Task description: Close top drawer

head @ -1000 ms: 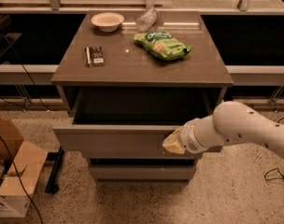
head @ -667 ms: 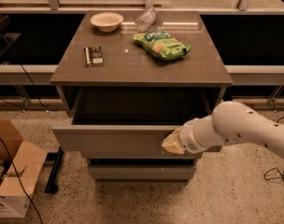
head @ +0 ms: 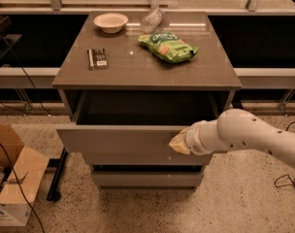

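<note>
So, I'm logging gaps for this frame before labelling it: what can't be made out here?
Camera view, the only one:
- Top drawer: its inside is dark under the tabletop; contents unknown.
- Gripper, at the drawer front's right part: blurred, contact unclear.
- Arm: cut off by the right edge.
- Dark item on the tabletop: too small to identify.

The robot's single white arm enters from the right edge of the camera view and reaches leftward, sloping slightly upward from the lower right. Its thick rounded forearm, dotted with small holes, narrows into a ringed wrist. The gripper, tan-coloured, points left at the arm's tip, just right of the view's centre and below mid-height.
</note>
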Available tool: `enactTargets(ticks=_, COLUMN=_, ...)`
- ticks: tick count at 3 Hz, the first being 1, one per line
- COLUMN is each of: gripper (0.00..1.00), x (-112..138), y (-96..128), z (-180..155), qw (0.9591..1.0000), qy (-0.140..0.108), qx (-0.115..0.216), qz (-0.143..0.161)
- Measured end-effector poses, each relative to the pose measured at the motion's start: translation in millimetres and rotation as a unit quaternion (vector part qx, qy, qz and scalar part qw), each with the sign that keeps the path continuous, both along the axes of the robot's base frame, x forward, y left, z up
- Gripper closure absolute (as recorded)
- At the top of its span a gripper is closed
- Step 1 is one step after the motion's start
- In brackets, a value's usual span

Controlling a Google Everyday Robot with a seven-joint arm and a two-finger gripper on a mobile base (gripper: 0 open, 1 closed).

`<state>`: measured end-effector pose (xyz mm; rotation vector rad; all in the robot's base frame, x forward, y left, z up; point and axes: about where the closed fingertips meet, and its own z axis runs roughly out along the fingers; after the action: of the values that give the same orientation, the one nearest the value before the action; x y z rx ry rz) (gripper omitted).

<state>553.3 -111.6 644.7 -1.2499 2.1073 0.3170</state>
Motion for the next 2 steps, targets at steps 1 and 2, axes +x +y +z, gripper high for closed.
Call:
enactTargets(ticks=1, gripper=0.86, x=20, y=-14, z=-3, qw=0.9996, qy=-0.017, qx=0.002, qz=-0.024)
enactTargets(ticks=2, gripper=0.64, x=35, y=-27, z=-3, qw=0.9985, qy=-0.028, qx=0.009, qz=-0.045)
